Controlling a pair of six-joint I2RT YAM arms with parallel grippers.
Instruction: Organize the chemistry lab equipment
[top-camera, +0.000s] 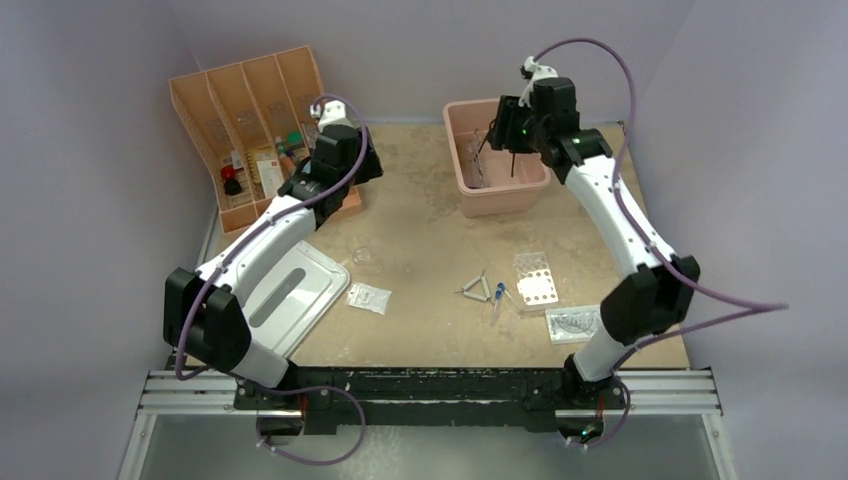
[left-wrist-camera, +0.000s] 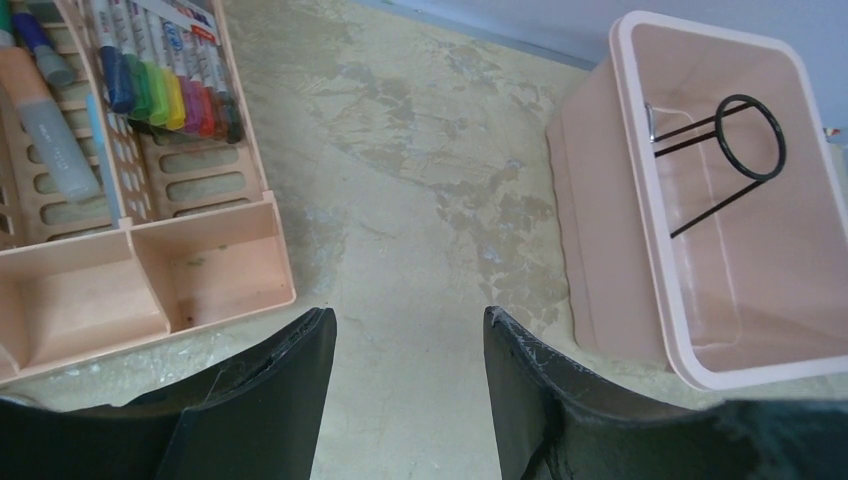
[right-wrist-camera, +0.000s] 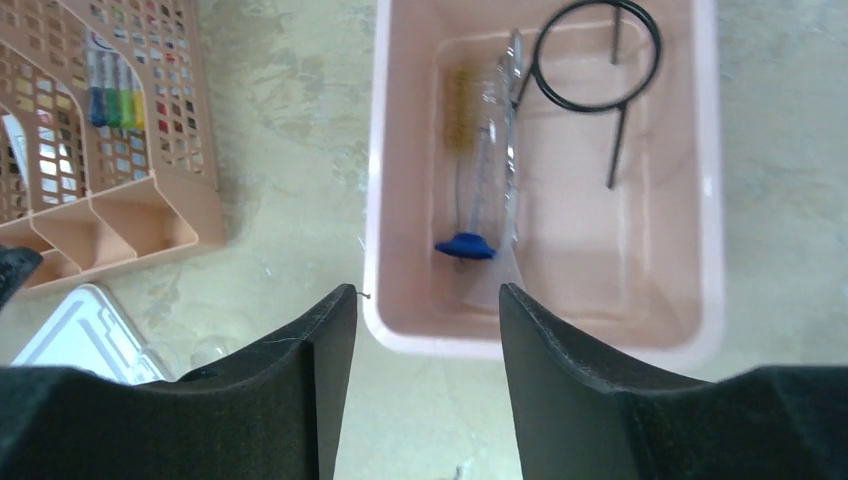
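Plain pale lilac walls close in on three sides, and below them sits a tan counter, mottled with worn, lighter patches. A metal rail runs along the bottom of the overhead frame.

Upper left, the orange divided tray leans back toward the corner, with coloured markers lined up in one slot. Upper centre, the pink tub sits flat on the counter. A white lid lies at lower left.

Into the tub now, from the right wrist view: the black wire ring tripod stands upright at the top right. A clear tube with the blue bulb runs down the middle, and a tan-bristled brush lies just beside it.

Out on the open counter, lower centre, the wire triangle with pale tubes and blue-tipped dropper lie close together. The clear well rack is just to their right. The two clear packets lie well apart, the other packet at lower right. A faint clear glass flask sits mid-counter.

The right gripper hovers above the tub's near rim, jaws wide, nothing between them. The left gripper hangs over bare counter between tray and tub, jaws also spread and empty.
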